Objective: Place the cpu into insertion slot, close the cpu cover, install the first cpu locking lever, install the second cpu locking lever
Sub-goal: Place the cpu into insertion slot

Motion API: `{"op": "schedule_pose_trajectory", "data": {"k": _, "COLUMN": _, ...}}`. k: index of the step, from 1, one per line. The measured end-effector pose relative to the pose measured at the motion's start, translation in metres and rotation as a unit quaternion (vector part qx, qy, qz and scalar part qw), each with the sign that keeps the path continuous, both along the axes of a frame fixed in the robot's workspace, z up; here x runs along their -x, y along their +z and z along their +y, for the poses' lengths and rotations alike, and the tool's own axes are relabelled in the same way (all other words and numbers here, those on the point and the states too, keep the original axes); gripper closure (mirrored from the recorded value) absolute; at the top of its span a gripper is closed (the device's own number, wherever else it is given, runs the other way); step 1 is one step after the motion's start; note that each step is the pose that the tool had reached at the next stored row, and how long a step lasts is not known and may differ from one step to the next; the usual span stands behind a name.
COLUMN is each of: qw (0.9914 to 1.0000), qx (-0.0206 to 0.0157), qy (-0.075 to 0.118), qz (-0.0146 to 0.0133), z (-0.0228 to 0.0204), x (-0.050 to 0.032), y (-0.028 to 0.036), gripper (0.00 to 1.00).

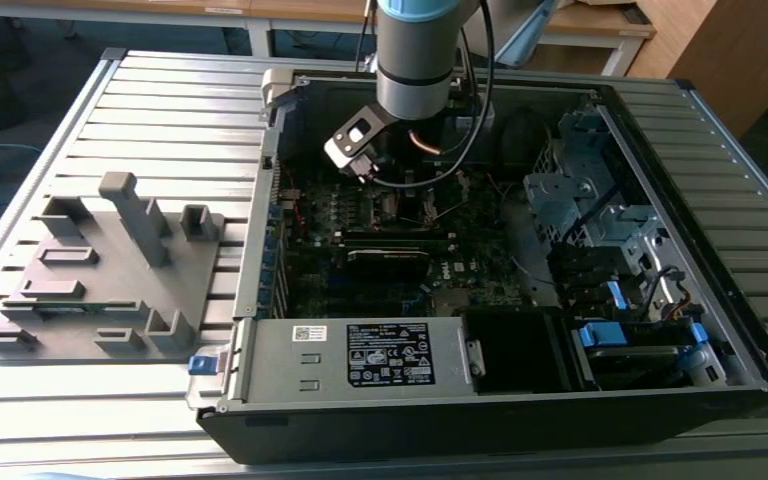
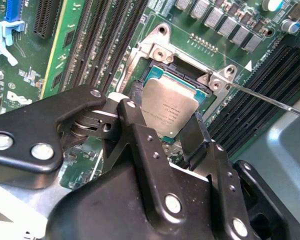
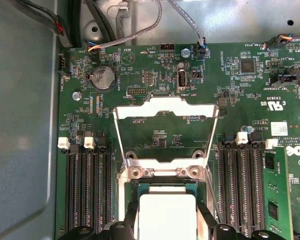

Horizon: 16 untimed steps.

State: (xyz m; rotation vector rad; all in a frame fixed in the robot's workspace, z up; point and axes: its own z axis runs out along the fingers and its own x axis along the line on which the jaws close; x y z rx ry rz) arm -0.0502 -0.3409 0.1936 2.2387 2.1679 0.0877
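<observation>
A Universal Robots arm [image 1: 418, 60] hangs into an open computer case [image 1: 491, 420] on a slatted table [image 1: 157, 110]; a grey moulded fixture [image 1: 104, 270] lies well to the side of the case, far from the gripper.

In the second wrist view the gripper [image 2: 166, 112] is clenched on the cpu [image 2: 171, 97], one black finger [image 2: 136, 107] pressed to each of two opposite edges; the chip's dull silver top faces up, directly over the insertion slot [image 2: 157, 50]; whether it is fully seated cannot be told.

In the first wrist view the cpu cover [image 3: 165, 106] stands swung open beyond the fingertips, hinged at the far edge of the slot, its square cut-out showing the green motherboard [image 3: 240, 90] behind.

A thin metal locking lever [image 2: 270, 100] juts from a corner of the slot, angled away from the gripper and not latched down.

Long black memory slots [image 3: 87, 190] flank the gripper on both sides; one installed memory stick [image 3: 276, 200] sits in the outermost slot on one side; a coin battery [image 3: 102, 77] lies past the open cover.
</observation>
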Motion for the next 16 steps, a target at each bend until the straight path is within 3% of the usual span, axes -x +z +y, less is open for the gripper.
{"op": "schedule_pose_trajectory", "data": {"k": 16, "qw": 1.0, "qx": -0.0002, "qy": 0.0, "qz": -0.0001, "z": 0.0001, "x": -0.0005, "y": 0.0018, "gripper": 0.46}}
